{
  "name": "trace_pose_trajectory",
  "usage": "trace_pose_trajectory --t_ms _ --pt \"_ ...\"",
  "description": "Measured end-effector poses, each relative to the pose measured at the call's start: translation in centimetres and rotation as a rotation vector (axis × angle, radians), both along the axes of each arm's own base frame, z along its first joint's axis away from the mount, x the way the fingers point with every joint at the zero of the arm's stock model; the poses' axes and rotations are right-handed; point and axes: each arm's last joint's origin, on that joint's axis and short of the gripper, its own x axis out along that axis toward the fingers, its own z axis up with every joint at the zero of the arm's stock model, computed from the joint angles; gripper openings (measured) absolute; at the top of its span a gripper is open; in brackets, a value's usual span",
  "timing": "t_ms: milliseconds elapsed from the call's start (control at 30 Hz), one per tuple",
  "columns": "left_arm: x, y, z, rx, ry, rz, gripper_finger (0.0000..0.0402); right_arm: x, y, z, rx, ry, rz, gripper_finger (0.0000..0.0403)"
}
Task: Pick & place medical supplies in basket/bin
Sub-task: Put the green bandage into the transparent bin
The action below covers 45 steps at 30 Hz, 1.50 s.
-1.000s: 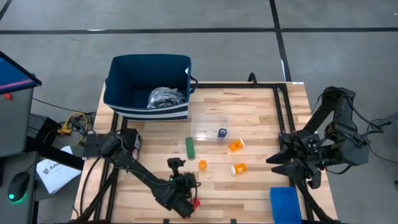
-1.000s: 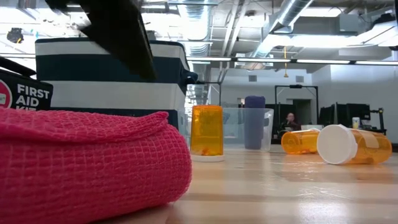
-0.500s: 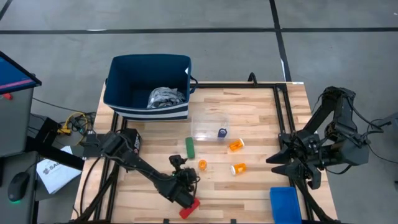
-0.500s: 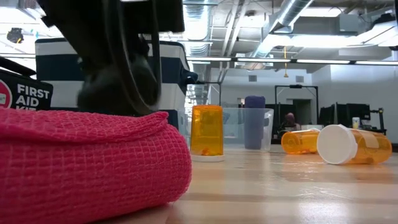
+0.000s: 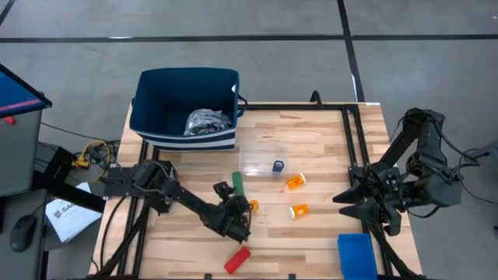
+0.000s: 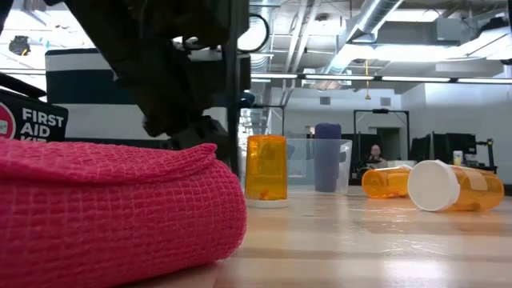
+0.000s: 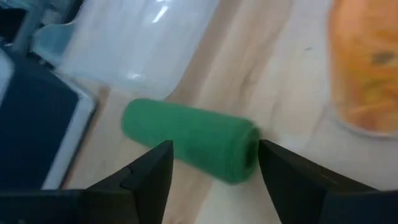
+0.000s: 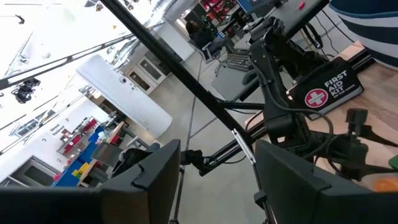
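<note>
Reading "FIRST AID KIT" on the black case [image 8: 328,86].

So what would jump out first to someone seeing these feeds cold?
Probably the red roll, filling the low view's foreground at the table's front edge. Next, the left claw open, with the green roll lying crosswise just ahead of it. The right claw waits near the table's right edge.

Cloth bundle [image 5: 207,121] lies inside the basket [image 5: 148,99].

Two dark, black-cabled jointed arms, each hand [image 7: 211,180] with two flat black fingers.
</note>
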Motion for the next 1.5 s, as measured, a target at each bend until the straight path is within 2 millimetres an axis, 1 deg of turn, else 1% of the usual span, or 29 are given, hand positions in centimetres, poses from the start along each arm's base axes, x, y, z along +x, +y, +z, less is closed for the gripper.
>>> trace_pose_trajectory --t_ms 200,467,767,967,1133,1200,1267,1367,1500 --pt "0.1 0.2 -0.2 -0.013 -0.006 0.005 0.02 0.0 0.0 0.0 0.004 0.001 0.0 0.0205" --pt "0.1 0.3 -0.2 -0.025 -0.001 0.01 0.0154 -0.2 0.2 0.0 0.007 0.001 0.012 0.0205" --pt "0.2 0.4 -0.2 -0.034 0.005 0.012 0.0118 -0.2 0.2 0.0 0.007 0.001 0.012 0.0205" --pt "0.1 0.3 -0.3 -0.047 0.022 0.012 0.0075 -0.2 0.2 0.0 0.008 0.001 0.012 0.0205" --pt "0.0 0.1 0.4 -0.049 0.041 0.03 0.0036 -0.2 0.2 0.0 0.008 0.001 0.012 0.0205" --pt "-0.3 0.1 1.0 -0.053 0.035 0.04 0.0021 -0.2 0.2 0.0 0.007 0.001 0.012 0.0205" --pt "-0.4 0.1 2.1 -0.074 -0.002 0.052 0.001 -0.2 0.2 0.0 0.006 0.001 0.012 0.0205" --pt "-0.8 0.3 4.5 -0.113 -0.07 0.07 0.0007 -0.2 0.2 0.0 0.004 0.0 0.012 0.0205" --pt "-1.7 1.1 8.6 -0.206 -0.149 0.082 0.0006 -0.2 0.2 0.0 -0.008 -0.003 0.013 0.0205"
